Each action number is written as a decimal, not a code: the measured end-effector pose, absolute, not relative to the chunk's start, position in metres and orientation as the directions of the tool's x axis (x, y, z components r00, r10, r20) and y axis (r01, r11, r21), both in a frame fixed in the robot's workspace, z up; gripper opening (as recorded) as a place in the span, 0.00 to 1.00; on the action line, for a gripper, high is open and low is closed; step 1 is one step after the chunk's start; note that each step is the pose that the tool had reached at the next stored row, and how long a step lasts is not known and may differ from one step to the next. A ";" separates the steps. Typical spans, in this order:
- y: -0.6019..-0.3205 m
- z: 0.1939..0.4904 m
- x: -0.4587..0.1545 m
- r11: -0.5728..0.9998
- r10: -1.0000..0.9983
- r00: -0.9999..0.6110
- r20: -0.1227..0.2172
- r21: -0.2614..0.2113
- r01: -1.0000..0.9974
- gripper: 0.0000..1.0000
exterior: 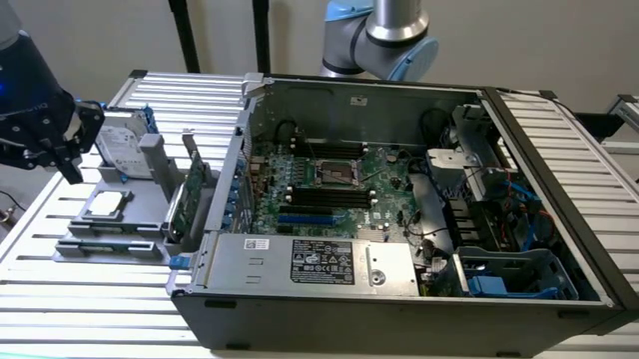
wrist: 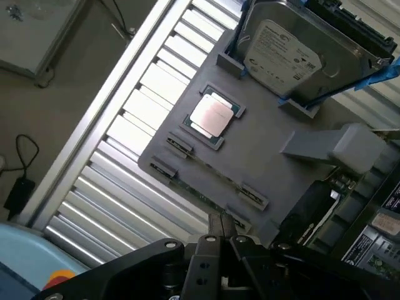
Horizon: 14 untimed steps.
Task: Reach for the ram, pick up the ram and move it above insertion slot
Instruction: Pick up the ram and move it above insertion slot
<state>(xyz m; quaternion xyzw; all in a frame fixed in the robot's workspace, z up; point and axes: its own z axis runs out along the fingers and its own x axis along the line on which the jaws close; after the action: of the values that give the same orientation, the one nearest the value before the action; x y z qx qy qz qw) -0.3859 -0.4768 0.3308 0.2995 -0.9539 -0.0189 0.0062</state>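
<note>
Fingers (wrist: 215,226): clenched together, grasping nothing, just above the tray's slot edge.
Ram (wrist: 209,195): a thin green strip in the clipped slot along the grey tray (wrist: 262,169), on the slatted tabletop (wrist: 125,134).
Writing: the hard drive (wrist: 281,53) has a white label and the power supply (exterior: 322,262) a sticker; neither print is legible.
Around: processor (wrist: 212,115) beside the slot; expansion card (exterior: 191,196) upright; open computer case (exterior: 559,149) beyond.

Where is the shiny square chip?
The square chip lies on the grey tray at the exterior view's left, outside the computer case, with the hard drive standing next to it on the same tray.
</note>
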 end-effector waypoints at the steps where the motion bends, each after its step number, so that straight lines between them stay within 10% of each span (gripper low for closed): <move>1: -0.477 0.331 -0.386 0.810 -0.586 -0.810 0.000 0.040 -0.586 0.11; 14: -0.477 0.330 -0.386 0.650 -0.760 -0.650 0.000 0.040 -0.759 0.11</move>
<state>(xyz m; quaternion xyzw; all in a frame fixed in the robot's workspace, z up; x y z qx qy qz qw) -0.3859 -0.4769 0.3301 0.4182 -0.9081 -0.0180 0.0085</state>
